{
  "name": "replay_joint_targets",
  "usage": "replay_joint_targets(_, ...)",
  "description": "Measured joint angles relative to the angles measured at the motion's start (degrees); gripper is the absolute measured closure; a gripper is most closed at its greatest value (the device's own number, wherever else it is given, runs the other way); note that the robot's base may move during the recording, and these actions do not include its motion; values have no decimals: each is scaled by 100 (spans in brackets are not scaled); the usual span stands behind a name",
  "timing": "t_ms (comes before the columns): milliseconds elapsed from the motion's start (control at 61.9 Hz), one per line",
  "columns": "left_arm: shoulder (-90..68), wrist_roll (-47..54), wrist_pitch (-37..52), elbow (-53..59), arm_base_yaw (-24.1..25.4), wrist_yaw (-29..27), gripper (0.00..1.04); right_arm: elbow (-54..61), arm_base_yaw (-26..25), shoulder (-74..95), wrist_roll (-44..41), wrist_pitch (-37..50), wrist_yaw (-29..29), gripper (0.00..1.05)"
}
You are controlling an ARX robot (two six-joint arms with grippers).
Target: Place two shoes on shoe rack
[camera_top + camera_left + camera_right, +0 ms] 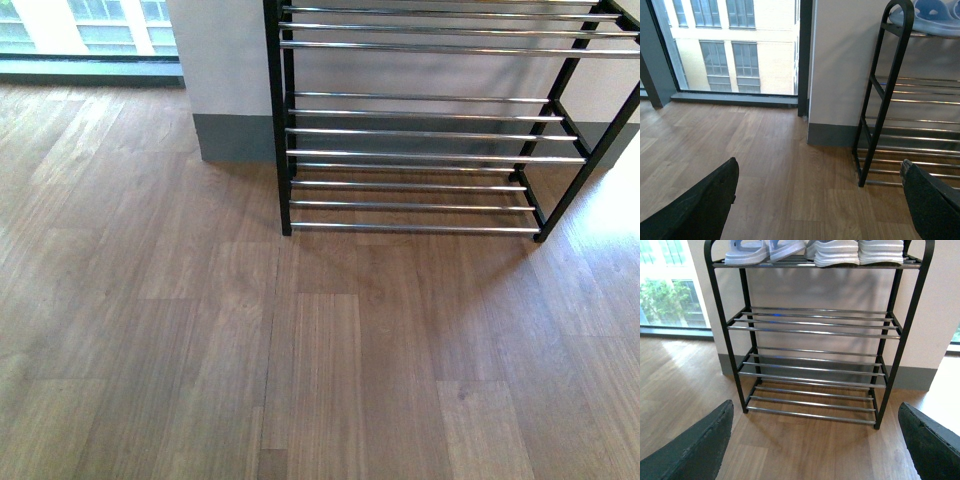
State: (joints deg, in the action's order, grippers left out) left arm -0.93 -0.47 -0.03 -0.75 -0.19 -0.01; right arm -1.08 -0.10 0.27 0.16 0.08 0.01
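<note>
The shoe rack (415,130) stands on the wooden floor (250,350) against a pale wall (840,290) with a grey skirting board (235,138), its black side frames holding tiers of thin chrome rods. In the front view only its lower shelves show, and they are bare; neither arm appears there. The right wrist view takes in the whole rack from the front: a pair of pale slides and a pair of white shoes (815,251) sit side by side on the top shelf, only the shoes' thick white soles and the lowest part of their uppers visible at the edge of the picture. The three shelves beneath them carry nothing. The right gripper (815,440) hangs in front of the rack, well apart from it, its dark jaws spread wide and holding nothing. The left gripper (820,205) is likewise spread wide and empty, positioned off the rack's left side, near the arched end frame. In the left wrist view, part of a pale sole shows on the top shelf. Beyond the left end of the rack a large window (735,45) reaches down to the floor, showing a neighbouring building outside.
</note>
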Motion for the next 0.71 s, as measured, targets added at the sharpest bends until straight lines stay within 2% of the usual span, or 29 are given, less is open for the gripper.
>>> replay_joint_targets(711,0,0,2,0,0,0,9,0,0,0,0,0,2,9)
